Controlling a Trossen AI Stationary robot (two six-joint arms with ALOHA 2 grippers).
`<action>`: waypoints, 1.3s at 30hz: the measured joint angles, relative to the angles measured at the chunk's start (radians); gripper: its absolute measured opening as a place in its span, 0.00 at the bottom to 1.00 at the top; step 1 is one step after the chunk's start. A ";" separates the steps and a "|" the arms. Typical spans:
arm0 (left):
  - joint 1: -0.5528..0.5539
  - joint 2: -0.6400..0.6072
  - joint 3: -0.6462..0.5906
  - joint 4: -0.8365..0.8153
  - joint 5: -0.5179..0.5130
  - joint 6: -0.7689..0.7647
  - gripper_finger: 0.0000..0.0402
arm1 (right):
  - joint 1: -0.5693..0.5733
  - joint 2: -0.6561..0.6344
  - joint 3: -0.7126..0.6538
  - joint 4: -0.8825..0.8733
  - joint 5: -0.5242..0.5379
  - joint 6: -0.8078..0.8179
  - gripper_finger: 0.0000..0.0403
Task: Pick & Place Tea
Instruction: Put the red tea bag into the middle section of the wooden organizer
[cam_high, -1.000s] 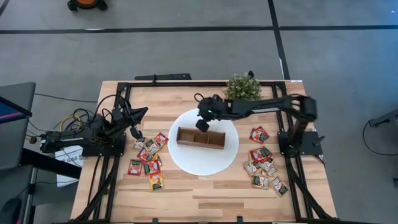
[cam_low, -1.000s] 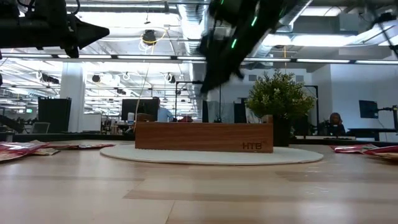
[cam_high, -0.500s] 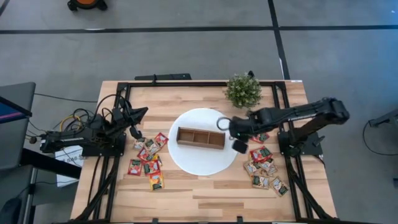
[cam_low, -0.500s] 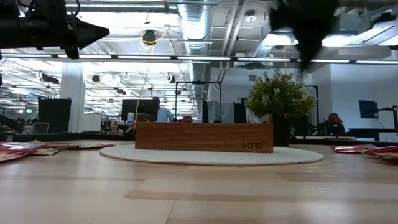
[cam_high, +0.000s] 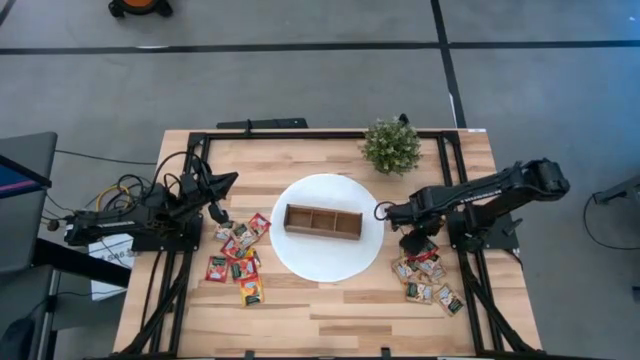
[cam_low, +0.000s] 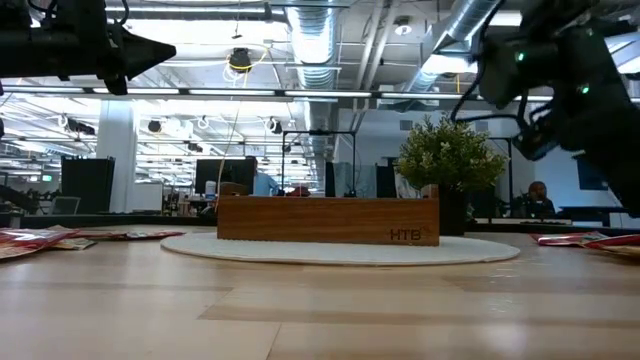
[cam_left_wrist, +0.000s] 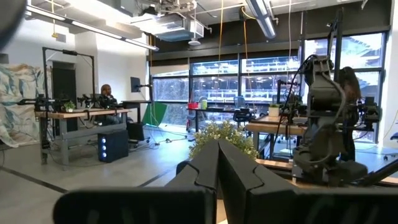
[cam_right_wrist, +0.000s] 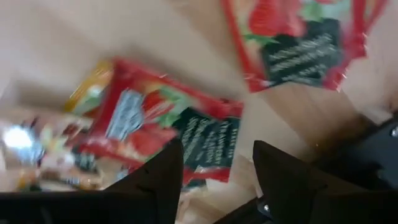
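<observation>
The tea lies in two heaps of small red, yellow and beige sachets: one on the table's left (cam_high: 238, 258), one on its right (cam_high: 425, 272). My right gripper (cam_high: 413, 240) points down over the far end of the right heap. In the right wrist view it (cam_right_wrist: 217, 152) stands open above a red sachet (cam_right_wrist: 186, 134) and touches nothing. A second red sachet (cam_right_wrist: 298, 43) lies beside that one. My left gripper (cam_high: 226, 183) is shut with nothing in it, raised over the table's left edge, and its closed fingers (cam_left_wrist: 217, 171) point level into the room.
A brown wooden three-compartment box (cam_high: 322, 221) stands on a white disc (cam_high: 330, 262) at the table's middle. A small green plant (cam_high: 391, 145) stands at the far edge. Black frame rails (cam_high: 455, 150) run along the table's sides. Bare wood lies along the near edge.
My right gripper has swung from above the wooden box toward the table's right edge, sinking and tipping until it points down over the right heap of tea. The box, disc and sachets have kept their places.
</observation>
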 joint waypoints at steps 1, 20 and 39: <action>0.000 0.000 0.000 0.000 0.000 0.000 0.00 | -0.012 0.000 -0.009 0.002 0.000 0.021 0.46; 0.000 0.000 0.000 0.000 0.000 0.007 0.00 | 0.045 0.025 -0.077 0.405 -0.304 -0.029 0.38; 0.000 0.000 0.000 0.000 0.000 0.007 0.00 | 0.221 0.024 -0.174 0.813 -0.192 0.288 0.60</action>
